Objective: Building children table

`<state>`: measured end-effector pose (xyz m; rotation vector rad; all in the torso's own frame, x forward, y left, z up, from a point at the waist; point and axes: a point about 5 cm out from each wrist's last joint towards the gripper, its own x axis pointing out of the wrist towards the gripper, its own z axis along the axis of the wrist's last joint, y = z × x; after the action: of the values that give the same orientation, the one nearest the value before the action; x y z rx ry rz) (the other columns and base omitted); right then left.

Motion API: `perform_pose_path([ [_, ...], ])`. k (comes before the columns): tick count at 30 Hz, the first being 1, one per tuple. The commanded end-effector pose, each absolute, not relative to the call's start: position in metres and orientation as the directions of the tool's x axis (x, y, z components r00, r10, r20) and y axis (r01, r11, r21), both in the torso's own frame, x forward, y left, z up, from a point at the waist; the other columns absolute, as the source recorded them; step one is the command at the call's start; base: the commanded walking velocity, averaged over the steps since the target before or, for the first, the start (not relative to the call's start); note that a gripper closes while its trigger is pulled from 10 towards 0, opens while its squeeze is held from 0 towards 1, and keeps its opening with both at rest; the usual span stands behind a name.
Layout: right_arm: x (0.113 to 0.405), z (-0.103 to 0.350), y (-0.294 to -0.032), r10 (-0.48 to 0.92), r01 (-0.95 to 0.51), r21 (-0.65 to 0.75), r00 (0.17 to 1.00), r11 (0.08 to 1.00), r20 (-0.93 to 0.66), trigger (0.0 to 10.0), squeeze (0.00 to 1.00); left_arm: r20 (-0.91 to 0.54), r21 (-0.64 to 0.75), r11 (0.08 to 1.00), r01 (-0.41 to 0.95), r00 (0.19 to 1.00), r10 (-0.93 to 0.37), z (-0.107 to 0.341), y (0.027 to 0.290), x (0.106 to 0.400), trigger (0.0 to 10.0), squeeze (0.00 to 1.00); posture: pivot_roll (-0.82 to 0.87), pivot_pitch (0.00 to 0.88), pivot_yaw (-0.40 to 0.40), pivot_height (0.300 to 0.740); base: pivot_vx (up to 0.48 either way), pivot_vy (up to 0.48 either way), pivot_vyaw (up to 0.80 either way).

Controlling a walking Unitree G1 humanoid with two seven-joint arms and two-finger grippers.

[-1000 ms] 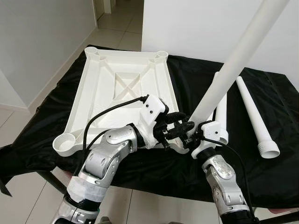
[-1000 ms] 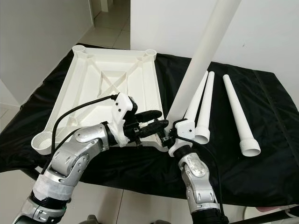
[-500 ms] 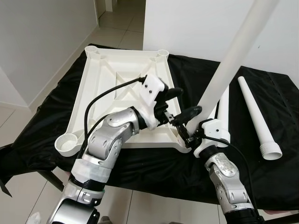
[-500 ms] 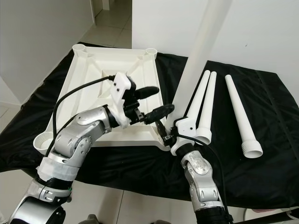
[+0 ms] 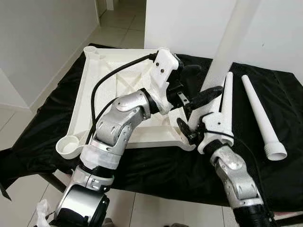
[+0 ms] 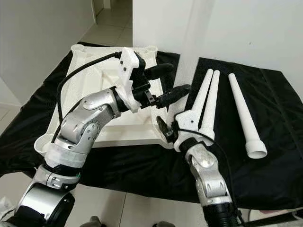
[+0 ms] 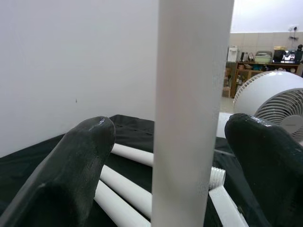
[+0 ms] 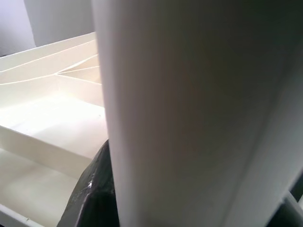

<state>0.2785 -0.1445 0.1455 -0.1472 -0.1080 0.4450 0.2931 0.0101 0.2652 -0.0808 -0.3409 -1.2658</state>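
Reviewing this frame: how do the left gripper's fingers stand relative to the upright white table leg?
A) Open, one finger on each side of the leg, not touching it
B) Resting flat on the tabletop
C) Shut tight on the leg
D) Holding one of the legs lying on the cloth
A: in the left wrist view the upright leg stands between the left gripper's two black fingers with gaps on both sides; the right gripper holds it low down.

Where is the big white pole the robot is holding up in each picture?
Left eye view: the held table leg slants up, right of centre.
Right eye view: upper middle.
Left wrist view: upright, centre.
Right wrist view: close up.
Shared landmark: the white tabletop.
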Motion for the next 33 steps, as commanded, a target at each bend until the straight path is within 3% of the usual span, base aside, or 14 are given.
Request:
perform_pose_path([
  [1, 0.28, 0.157, -0.138, 0.488, -0.461, -0.251, 0.871, 0.851, 0.058, 10.0, 0.0, 0.302, 0.178, 0.238, 0.955, 0.177, -0.937, 0.274, 0.005, 0.287, 10.0, 0.0, 0.06, 0.0, -0.021, 0.74, 0.0, 0.0, 0.0],
  [19, 0.281, 0.171, -0.131, 0.541, -0.514, -0.287, 0.841, 0.808, 0.015, 10.0, 0.0, 0.312, 0.204, 0.203, 0.958, 0.133, -0.941, 0.284, 0.001, 0.286, 10.0, 0.0, 0.06, 0.0, -0.017, 0.74, 0.0, 0.0, 0.0],
  [26, 0.278, 0.139, -0.136, 0.411, -0.412, -0.11, 0.911, 0.905, -0.035, 10.0, 0.0, 0.285, 0.203, 0.213, 0.956, 0.15, -0.947, 0.279, 0.004, 0.287, 10.0, 0.0, 0.07, 0.0, -0.012, 0.74, 0.0, 0.0, 0.0],
  [33, 0.277, 0.124, -0.137, 0.35, -0.351, -0.025, 0.936, 0.936, -0.039, 10.0, 0.0, 0.265, 0.198, 0.221, 0.955, 0.165, -0.95, 0.274, 0.008, 0.285, 10.0, 0.0, 0.07, 0.0, -0.004, 0.74, 0.0, 0.0, 0.0],
])
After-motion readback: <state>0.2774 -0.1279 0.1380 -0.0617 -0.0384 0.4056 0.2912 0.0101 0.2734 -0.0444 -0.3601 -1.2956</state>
